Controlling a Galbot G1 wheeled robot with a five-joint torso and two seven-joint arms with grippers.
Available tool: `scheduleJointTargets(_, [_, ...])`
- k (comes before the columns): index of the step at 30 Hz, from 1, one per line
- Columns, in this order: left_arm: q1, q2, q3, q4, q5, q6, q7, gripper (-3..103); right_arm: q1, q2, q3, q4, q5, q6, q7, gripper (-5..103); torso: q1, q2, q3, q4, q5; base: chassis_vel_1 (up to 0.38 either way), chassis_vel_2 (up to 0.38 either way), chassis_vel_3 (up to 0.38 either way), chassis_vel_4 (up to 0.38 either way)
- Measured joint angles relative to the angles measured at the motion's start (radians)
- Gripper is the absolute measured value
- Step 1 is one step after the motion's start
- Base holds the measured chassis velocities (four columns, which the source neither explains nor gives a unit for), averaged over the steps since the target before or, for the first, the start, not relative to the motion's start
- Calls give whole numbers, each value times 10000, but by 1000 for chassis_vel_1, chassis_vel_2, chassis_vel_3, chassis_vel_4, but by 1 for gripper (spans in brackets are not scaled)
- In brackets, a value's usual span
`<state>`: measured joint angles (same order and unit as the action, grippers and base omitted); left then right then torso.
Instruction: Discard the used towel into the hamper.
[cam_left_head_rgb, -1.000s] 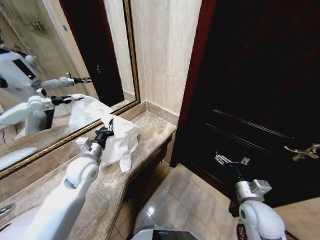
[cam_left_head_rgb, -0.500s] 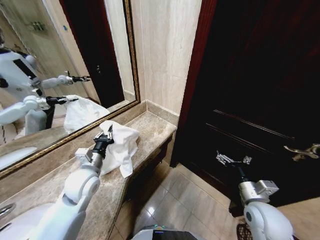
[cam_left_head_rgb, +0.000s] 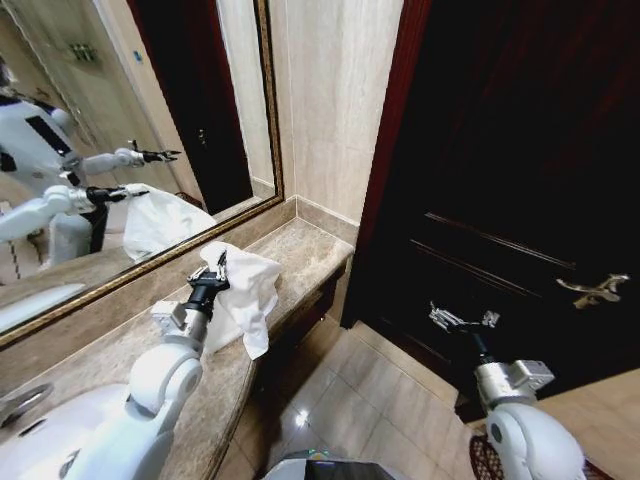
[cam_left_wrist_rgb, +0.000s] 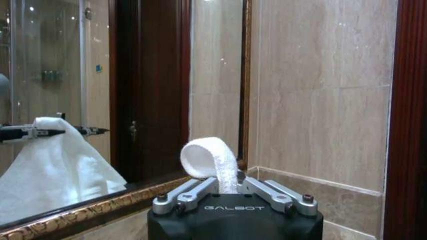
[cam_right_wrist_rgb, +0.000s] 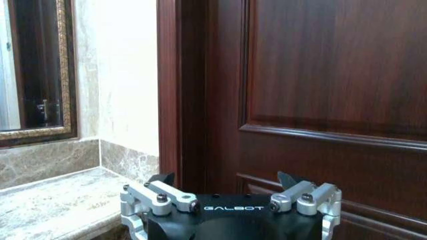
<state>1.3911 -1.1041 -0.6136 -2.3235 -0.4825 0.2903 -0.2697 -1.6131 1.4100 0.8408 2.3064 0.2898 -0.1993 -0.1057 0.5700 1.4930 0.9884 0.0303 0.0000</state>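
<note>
Head view: one white towel (cam_left_head_rgb: 245, 290), rumpled and drooping in soft folds, hangs from the left gripper (cam_left_head_rgb: 219, 268) above the marble counter (cam_left_head_rgb: 300, 255), its lower edge past the counter's near edge. The right gripper (cam_left_head_rgb: 462, 320) hovers spread before the dark door (cam_left_head_rgb: 500, 180).

Left wrist view: the fingers are clamped on a looped fold of towel (cam_left_wrist_rgb: 210, 162).

Right wrist view: both fingers (cam_right_wrist_rgb: 160, 192) stand apart, empty.

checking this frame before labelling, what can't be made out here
- Crumpled white cloth towel: its far side, head view, hidden by its own folds; its lower part, left wrist view, behind the left end effector.
- Beige marble counter: near end cut off by head view's edge.
- Right end effector: open, empty, before the door.
</note>
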Motion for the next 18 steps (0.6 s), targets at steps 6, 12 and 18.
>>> scheduleJointTargets(6, [-5,-2,7,-29,0,-16,2,2,-73,24,11,111,0,0,0,100,2,0,1,-2,0,46,-48,-44,44])
scheduleJointTargets(12, [12,-52,13,-31,1,-84,8,2,-122,58,16,174,-15,-1,0,100,3,0,1,-1,1,45,-50,-61,55])
scheduleJointTargets(18, [41,-96,23,-31,49,-146,23,2,-135,77,2,210,-25,-2,-1,100,1,0,0,0,2,77,-83,-66,83])
